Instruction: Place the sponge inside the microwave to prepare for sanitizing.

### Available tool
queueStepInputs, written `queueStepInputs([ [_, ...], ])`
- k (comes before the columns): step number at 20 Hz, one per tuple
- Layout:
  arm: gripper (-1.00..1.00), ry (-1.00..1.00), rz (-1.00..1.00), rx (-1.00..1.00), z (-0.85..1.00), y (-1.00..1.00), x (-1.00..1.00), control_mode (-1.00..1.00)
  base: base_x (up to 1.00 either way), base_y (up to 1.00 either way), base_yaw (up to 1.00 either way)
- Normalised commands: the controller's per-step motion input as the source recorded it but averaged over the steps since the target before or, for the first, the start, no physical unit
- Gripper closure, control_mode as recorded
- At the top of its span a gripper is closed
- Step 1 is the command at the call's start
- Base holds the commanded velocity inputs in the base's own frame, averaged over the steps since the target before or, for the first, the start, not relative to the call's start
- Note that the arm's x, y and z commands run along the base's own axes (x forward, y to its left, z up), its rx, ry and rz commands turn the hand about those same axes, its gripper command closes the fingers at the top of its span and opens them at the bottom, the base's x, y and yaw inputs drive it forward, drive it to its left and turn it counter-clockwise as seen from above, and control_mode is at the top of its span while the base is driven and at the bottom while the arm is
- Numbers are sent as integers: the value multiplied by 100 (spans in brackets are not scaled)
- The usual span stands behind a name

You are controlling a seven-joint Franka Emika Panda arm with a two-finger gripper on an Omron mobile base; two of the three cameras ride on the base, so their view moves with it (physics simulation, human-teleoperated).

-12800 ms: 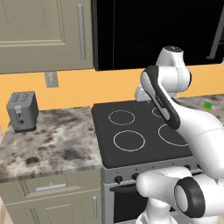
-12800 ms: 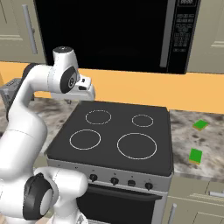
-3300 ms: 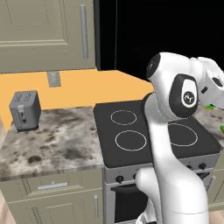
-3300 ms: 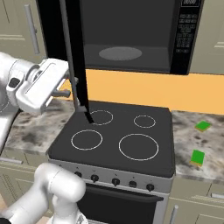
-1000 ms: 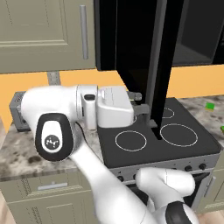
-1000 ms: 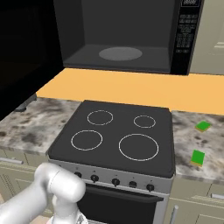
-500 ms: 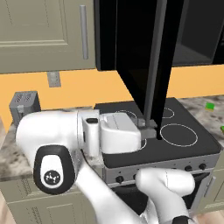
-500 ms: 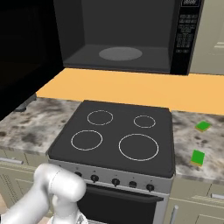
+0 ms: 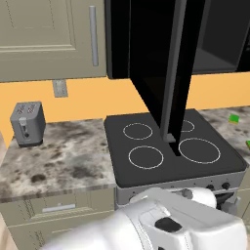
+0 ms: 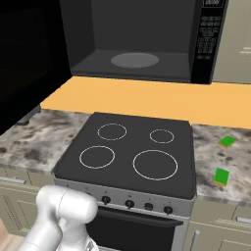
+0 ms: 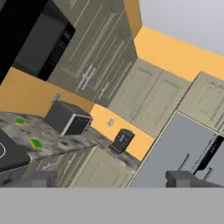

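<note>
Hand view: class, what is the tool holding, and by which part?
Nothing. The tool is open, with only distant cabinets and counter between its fingertips.

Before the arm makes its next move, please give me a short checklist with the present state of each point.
1. Microwave door open: ok, it is swung wide.
2. Cavity free: ok, bare turntable.
3. Sponge located: cannot tell; two green pieces lie on the counter right of the cooktop.
4. Hand open and holding nothing: ok.
5. Hand aimed at the green pieces: not ok; it faces far cabinets.
</note>
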Motion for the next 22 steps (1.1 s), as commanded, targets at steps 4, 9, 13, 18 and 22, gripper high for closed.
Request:
queueStepInputs([
  [4, -100, 2, 51, 25, 3, -74, -94, -100, 0, 0, 0],
  [9, -100, 12, 50, 19, 35, -69, -79, -100, 0, 0, 0],
  [13, -100, 45, 30, 22, 48, -77, 2, -100, 0, 0, 0],
  [18, -100, 56, 10, 31, 3, -90, 47, -100, 0, 0, 0],
  [22, -100, 48, 5, 29, 0, -88, 64, -100, 0, 0, 0],
])
